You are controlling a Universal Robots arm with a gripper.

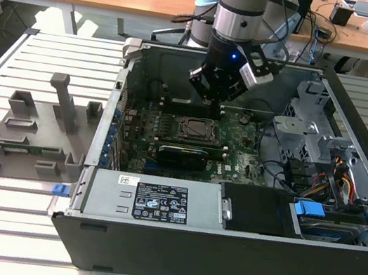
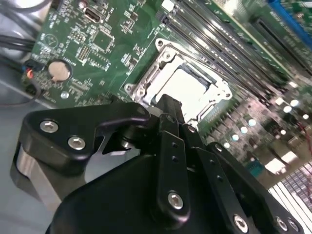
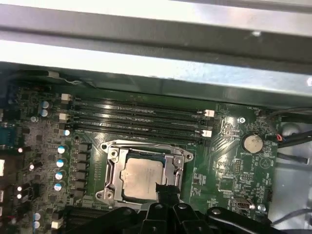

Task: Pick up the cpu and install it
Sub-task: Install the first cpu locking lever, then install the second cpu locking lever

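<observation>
Cpu (image 3: 140, 179) seated in socket (image 3: 113, 168) on motherboard (image 3: 229, 165); fingers (image 3: 165, 194) just above it, gripper closed, holding nothing.

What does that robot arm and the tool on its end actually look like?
The arm is a silver-grey cylinder. Its black tool has a glowing blue light and a white-and-black box mounted beside it. In the second wrist view the tool's black linkages carry silver screws.
</observation>
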